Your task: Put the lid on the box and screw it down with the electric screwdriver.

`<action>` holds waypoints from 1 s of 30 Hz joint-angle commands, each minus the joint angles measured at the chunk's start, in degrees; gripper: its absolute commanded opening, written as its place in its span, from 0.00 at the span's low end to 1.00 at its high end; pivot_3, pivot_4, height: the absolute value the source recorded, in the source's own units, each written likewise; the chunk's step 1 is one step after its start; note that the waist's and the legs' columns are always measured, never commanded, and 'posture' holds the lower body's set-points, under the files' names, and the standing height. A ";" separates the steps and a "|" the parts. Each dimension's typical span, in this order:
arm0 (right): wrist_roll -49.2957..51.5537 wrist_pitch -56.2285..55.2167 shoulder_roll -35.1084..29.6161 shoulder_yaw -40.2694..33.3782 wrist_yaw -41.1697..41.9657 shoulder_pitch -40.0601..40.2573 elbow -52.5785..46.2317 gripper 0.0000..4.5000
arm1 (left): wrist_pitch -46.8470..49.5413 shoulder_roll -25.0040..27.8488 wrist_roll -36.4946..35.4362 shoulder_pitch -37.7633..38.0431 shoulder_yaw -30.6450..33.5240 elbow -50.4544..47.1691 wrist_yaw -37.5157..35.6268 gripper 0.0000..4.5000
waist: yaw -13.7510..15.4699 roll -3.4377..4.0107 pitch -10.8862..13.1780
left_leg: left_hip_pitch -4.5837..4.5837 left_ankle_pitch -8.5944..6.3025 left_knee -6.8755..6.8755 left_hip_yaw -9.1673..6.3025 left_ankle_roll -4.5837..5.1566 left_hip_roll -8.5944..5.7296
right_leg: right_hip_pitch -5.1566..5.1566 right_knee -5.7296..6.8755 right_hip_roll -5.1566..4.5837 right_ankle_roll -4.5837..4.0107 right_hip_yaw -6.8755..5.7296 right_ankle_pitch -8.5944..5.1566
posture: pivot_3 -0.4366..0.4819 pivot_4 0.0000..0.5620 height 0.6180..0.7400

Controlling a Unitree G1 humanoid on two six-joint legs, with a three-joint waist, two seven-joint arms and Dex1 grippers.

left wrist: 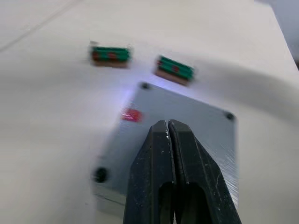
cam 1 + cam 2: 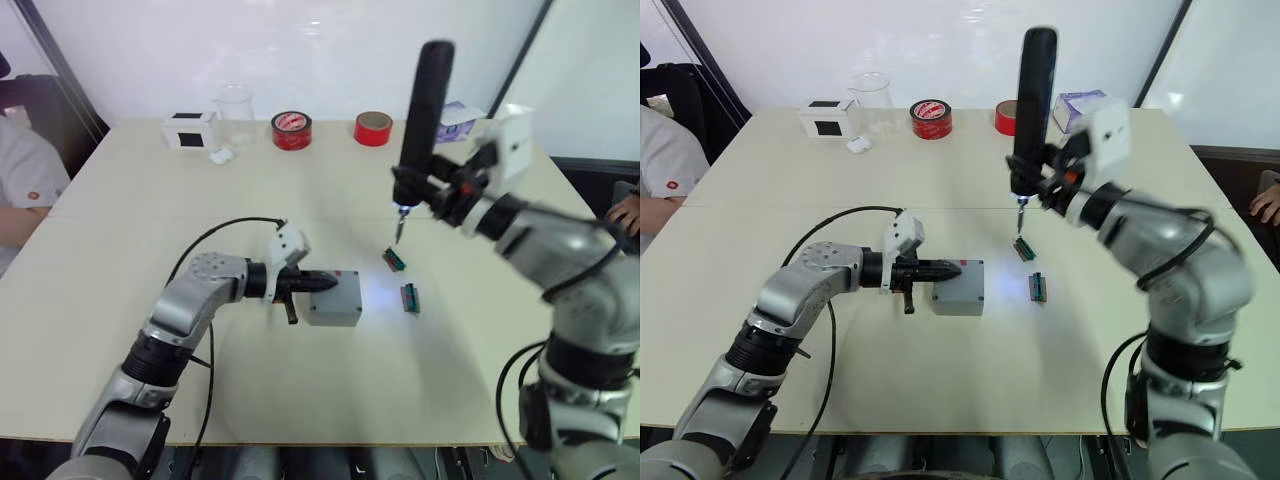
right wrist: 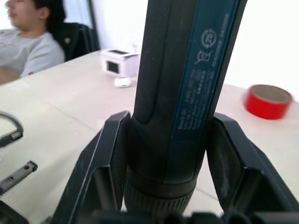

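Note:
The lid [image 1: 191, 116], grey with a small red mark [image 1: 131, 115] and corner screw holes, lies on top of the grey box [image 2: 334, 312] near the table's middle. My left gripper [image 2: 328, 283] is shut, its fingertips [image 1: 167, 126] moving above the lid's top. My right gripper [image 2: 428, 190] is shut on the electric screwdriver [image 2: 424, 100], holding it upright above the table, to the right of and behind the box. Its black-and-blue body [image 3: 187, 84] sits between the two fingers [image 3: 100, 168]. The bit hangs just above a green part [image 2: 393, 260].
Two small green connector pieces [image 1: 110, 54] [image 1: 174, 70] lie just right of the box. Along the far edge stand a white box with black face [image 2: 187, 129], a glass beaker [image 2: 234, 112], two red tape rolls [image 2: 291, 130] [image 2: 372, 128] and a purple-white carton [image 2: 458, 120]. A person [image 2: 25, 180] sits at the left.

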 commanded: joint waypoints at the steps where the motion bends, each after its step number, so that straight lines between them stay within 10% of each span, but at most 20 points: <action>1: 1.34 7.31 -4.24 -5.61 -1.42 -3.13 3.97 0.42 | 1.12 -1.26 -3.75 -2.00 5.68 -3.50 3.36 0.00 | 0.04 0.01 0.01 | -0.01 -0.02 -0.03 -0.01 0.03 0.00 | -0.01 -0.01 0.01 -0.01 -0.02 -0.01 | 0.48 0.27 1.00; 6: 0.14 14.59 -16.45 -2.21 4.13 0.98 10.53 0.42 | 2.18 -0.69 -6.71 -3.23 8.94 -4.41 4.25 0.00 | 0.17 0.21 0.13 | -0.37 -0.05 -0.05 -0.01 0.09 -0.14 | -0.22 -0.14 -0.16 0.01 -0.05 -0.01 | 0.48 0.27 1.00; 13: 5.30 20.35 -30.60 6.34 13.83 12.52 23.96 0.42 | 5.44 11.73 -14.22 1.53 5.30 -10.70 -12.40 0.00 | -0.31 0.30 0.24 | -0.47 -0.14 -0.03 0.10 0.24 -0.18 | -0.37 -0.22 -0.08 0.01 0.02 -0.02 | 0.48 0.27 1.00; 30: -1.73 18.85 -31.56 19.88 20.33 7.42 38.45 0.42 | 6.47 18.57 -15.48 5.26 0.67 -19.59 -14.01 0.00 | 0.04 0.40 0.33 | -0.42 -0.12 0.07 0.33 0.21 -0.17 | -0.46 -0.10 0.05 0.01 0.23 -0.03 | 0.48 0.27 1.00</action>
